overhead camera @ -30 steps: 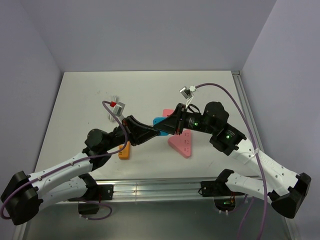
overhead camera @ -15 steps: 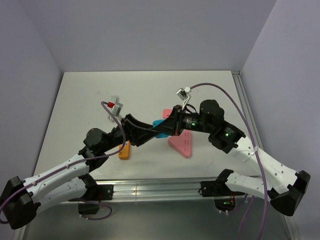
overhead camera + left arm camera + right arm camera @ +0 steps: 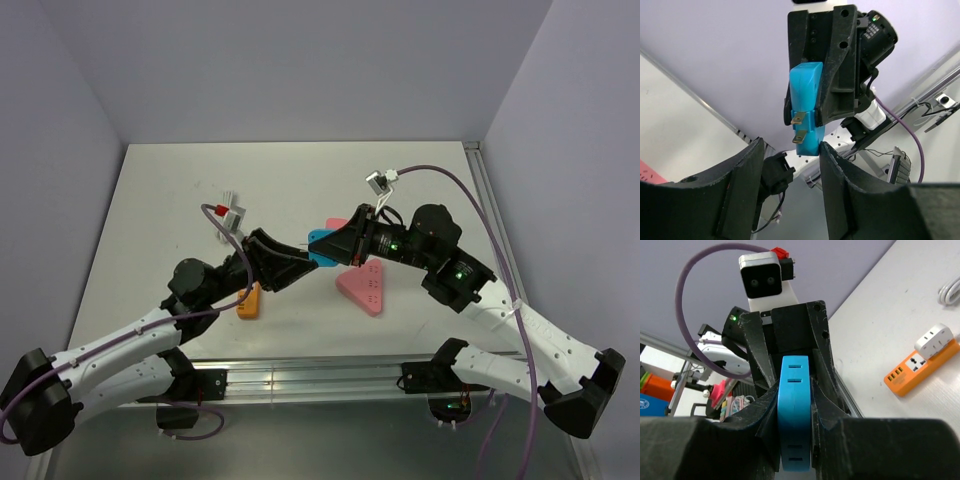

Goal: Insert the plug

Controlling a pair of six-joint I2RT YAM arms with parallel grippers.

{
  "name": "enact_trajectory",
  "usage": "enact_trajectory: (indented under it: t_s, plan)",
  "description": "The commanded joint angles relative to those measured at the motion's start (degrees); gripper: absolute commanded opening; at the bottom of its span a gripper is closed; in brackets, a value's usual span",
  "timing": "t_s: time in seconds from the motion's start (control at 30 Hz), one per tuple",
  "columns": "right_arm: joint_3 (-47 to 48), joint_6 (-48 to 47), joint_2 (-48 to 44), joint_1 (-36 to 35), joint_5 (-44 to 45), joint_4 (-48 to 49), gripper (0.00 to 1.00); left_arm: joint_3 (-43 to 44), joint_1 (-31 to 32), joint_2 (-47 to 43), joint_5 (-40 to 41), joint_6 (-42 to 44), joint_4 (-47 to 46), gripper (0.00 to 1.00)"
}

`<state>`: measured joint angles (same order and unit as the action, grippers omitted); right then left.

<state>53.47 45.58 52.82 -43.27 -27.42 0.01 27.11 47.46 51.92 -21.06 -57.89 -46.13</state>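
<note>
The bright-blue plug (image 3: 322, 243) is held above the table between the two arms. My right gripper (image 3: 330, 250) is shut on it; in the right wrist view the plug (image 3: 795, 415) sits edge-on between my fingers, slots showing. In the left wrist view the plug (image 3: 807, 100) hangs in the right gripper's fingers (image 3: 840, 75), with two metal prongs pointing left. My left gripper (image 3: 790, 147) is open, and the plug's lower end sits between its fingertips. The pink triangular socket block (image 3: 362, 288) lies on the table under the right arm.
An orange power strip (image 3: 249, 300) lies by the left arm. It also shows in the right wrist view (image 3: 920, 367), with a white plug (image 3: 935, 338) on it. A pink piece (image 3: 335, 225) shows behind the grippers. A metal rail (image 3: 300, 380) runs along the table's near edge.
The right wrist swung slightly left, then back right, with the plug still in it. The left gripper stayed at the plug and opened.
</note>
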Motion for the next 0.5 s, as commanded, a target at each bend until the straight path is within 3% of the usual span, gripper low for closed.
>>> enact_trajectory:
  t_s: [0.0,0.43,0.47]
  plan:
    - [0.1,1.3,-1.0,-0.2,1.5,6.0,0.00,-0.1,0.0,0.9,-0.3,-2.2,-7.3,0.52]
    - [0.1,-0.2,-0.4,-0.9,3.4,4.0,0.00,0.5,0.0,3.5,-1.7,-3.1,-8.7,0.41]
    - [-0.2,0.3,-0.3,-0.9,2.5,5.6,0.00,0.4,0.0,3.7,-1.6,-3.3,-9.1,0.37]
